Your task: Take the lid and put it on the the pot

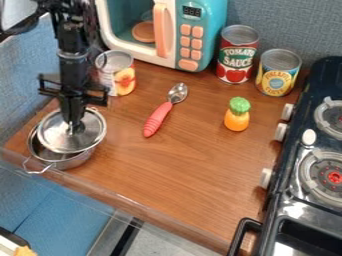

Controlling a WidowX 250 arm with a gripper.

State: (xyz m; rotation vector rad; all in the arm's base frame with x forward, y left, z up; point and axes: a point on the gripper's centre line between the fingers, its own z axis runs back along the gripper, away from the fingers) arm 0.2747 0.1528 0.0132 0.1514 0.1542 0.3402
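Note:
My black gripper (75,122) hangs at the left of the counter, its fingers shut on the knob at the middle of the lid. The round silver lid (59,140) is over the metal pot (71,161), shifted toward the back right, so part of the pot's inside shows at the front left. Whether the lid touches the rim, I cannot tell. The pot's wire handle points to the front left.
Behind the gripper stands a peach can (123,81). A red-handled spoon (157,119) lies right of the pot. Farther right are a toy pineapple (236,120), two cans and the stove (304,200); a toy microwave (204,10) stands at the back.

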